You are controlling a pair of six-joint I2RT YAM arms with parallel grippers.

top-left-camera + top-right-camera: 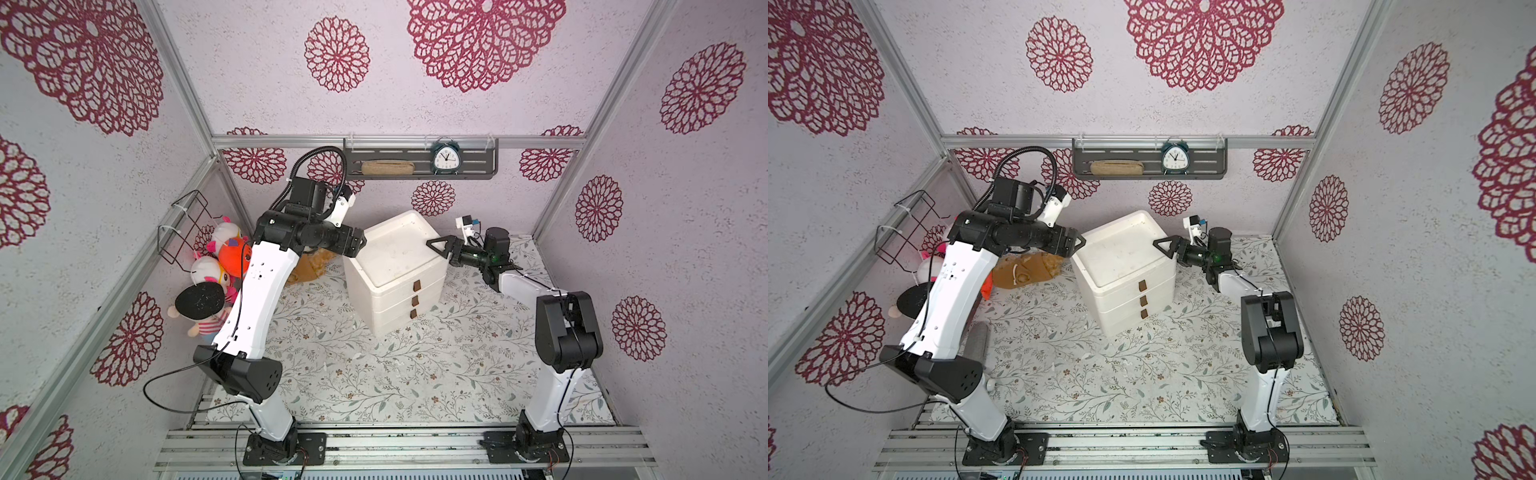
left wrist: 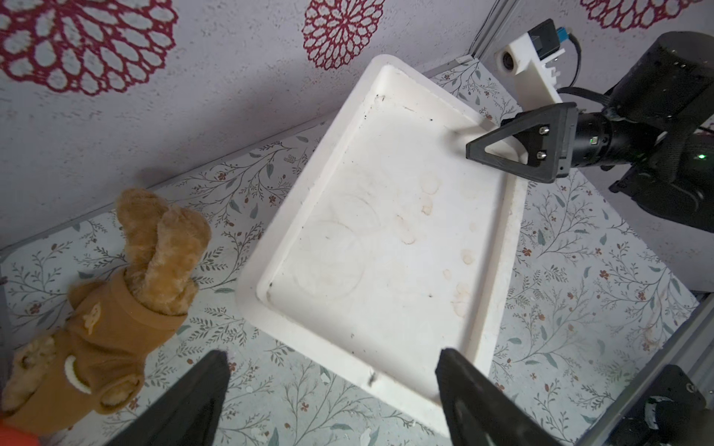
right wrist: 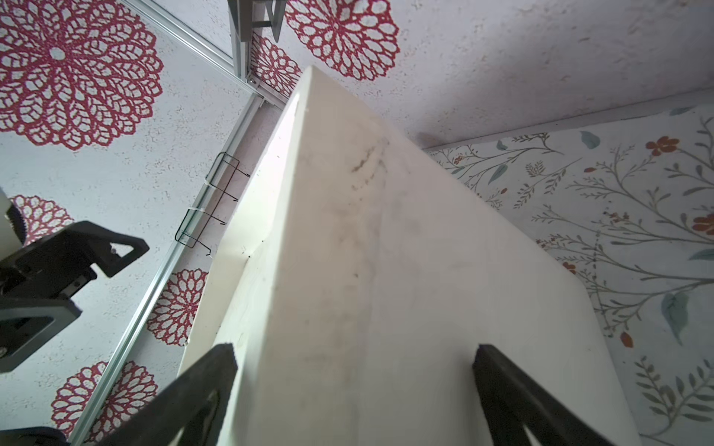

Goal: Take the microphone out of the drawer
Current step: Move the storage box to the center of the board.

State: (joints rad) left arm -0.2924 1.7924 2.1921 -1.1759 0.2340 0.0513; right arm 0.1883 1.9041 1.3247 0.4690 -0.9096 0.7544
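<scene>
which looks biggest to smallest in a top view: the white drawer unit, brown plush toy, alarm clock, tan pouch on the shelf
1. white drawer unit
2. brown plush toy
3. alarm clock and tan pouch: about alike, one taller, one longer, so unranked

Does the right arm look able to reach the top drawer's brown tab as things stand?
Probably yes. The right gripper, open, sits at the top edge of the drawer unit; the top brown tab is on the front face, uncovered, and nothing stands before it.
</scene>
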